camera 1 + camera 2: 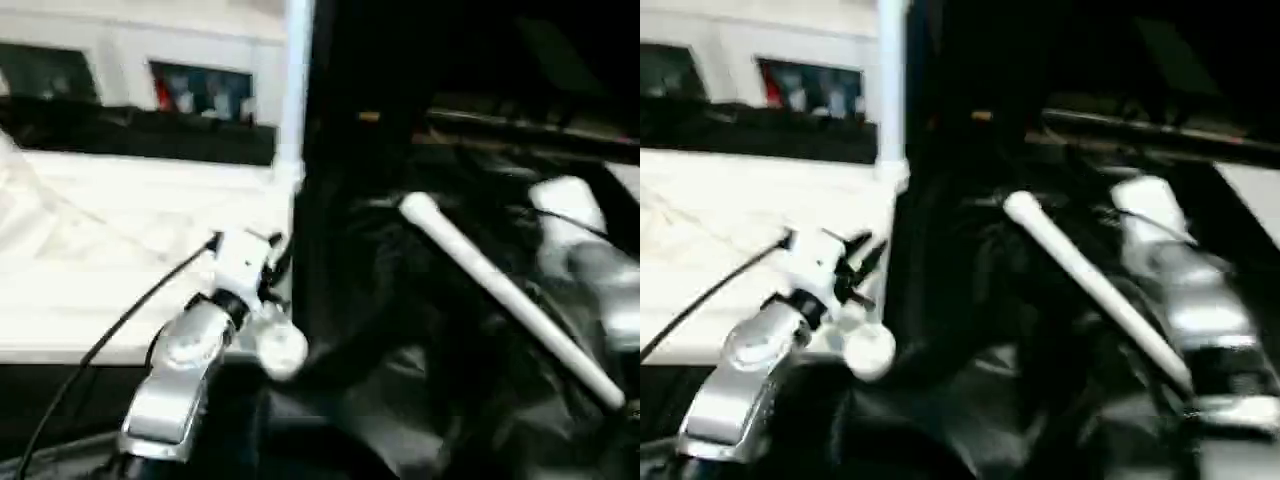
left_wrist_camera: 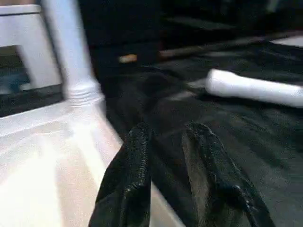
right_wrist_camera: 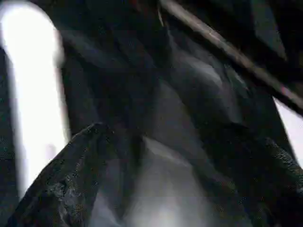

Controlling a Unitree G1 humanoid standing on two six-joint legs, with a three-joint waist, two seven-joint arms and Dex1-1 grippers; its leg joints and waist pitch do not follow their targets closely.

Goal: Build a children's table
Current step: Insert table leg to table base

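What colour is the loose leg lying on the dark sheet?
White; the loose leg shows best in the left eye view.

Looks like a lab/demo rm: white glass-fronted cabinet (image 1: 130,60), black sheeting (image 1: 420,400) underneath.

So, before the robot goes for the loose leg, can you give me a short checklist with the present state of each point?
1. Tabletop lying flat: ok.
2. One leg standing upright in a corner socket: ok; how firmly it sits, cannot tell.
3. Loose leg lying free on the dark cloth, nothing on top of it: ok.
4. Right end effector open wide enough for the leg: ok.
5. Left end effector empty, at the tabletop's edge: ok.
6. Other two legs in place: cannot tell.
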